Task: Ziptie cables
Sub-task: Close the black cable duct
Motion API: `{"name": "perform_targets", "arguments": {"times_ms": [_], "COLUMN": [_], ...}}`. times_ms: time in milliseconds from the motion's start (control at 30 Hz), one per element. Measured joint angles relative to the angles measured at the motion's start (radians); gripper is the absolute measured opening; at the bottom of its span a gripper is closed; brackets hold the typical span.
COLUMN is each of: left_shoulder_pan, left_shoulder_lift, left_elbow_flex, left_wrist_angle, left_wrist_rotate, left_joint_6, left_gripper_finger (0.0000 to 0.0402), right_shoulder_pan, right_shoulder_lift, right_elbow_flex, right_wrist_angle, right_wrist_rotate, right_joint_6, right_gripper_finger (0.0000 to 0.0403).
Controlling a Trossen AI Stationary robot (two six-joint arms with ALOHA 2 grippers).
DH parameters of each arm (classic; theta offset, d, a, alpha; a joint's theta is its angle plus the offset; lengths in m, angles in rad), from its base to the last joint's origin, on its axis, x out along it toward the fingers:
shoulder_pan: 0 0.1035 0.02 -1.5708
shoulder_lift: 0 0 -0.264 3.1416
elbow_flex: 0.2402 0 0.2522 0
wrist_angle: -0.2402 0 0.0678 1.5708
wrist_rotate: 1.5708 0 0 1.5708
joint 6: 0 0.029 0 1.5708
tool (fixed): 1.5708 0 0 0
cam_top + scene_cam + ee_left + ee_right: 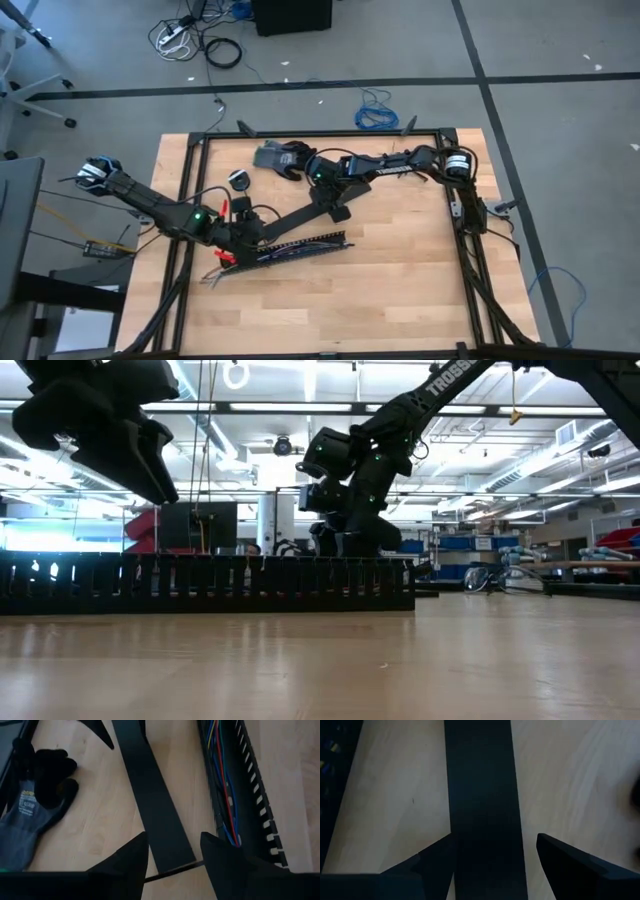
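The cables (223, 795), thin blue, red, green and yellow wires, lie inside the black slotted channel (295, 247) near the table's middle. A flat black strip (155, 805) lies on the wood beside the channel, slanting toward the far side. My left gripper (172, 865) hangs open above the strip's near end, clear of the channel in the low view (150, 460). My right gripper (492, 862) is open over the strip's far part (482, 795), one finger on either side of it. Behind the channel in the low view, its fingertips are hidden.
A grey and black work glove (280, 156) lies at the far side of the table. A black frame (190, 200) runs round the tabletop. Small red pieces (225, 257) sit near the channel's left end. Bare wood (400, 290) lies to the near right.
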Motion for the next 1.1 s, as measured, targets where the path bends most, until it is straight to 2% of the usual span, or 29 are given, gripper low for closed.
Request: {"name": "perform_targets", "arguments": {"times_ms": [400,833,1100], "left_shoulder_pan": [0.000,0.000,0.000], "left_shoulder_lift": [0.000,0.000,0.000], "left_elbow_flex": [0.000,0.000,0.000], "left_wrist_angle": [-0.012,-0.010,-0.010], "left_wrist_rotate": [0.000,0.000,0.000], "left_joint_6": [-0.001,-0.001,-0.001], "left_gripper_finger": [0.0173,0.0173,0.0173], "right_shoulder_pan": [0.000,0.002,0.003], "right_shoulder_lift": [-0.005,0.000,-0.001], "right_elbow_flex": [0.001,-0.005,-0.004], "right_wrist_angle": [-0.103,-0.094,-0.091], "right_wrist_rotate": [-0.017,-0.013,0.013], "right_joint_6": [0.045,0.056,0.050], "right_gripper_finger": [0.0237,0.0270,0.0254]}}
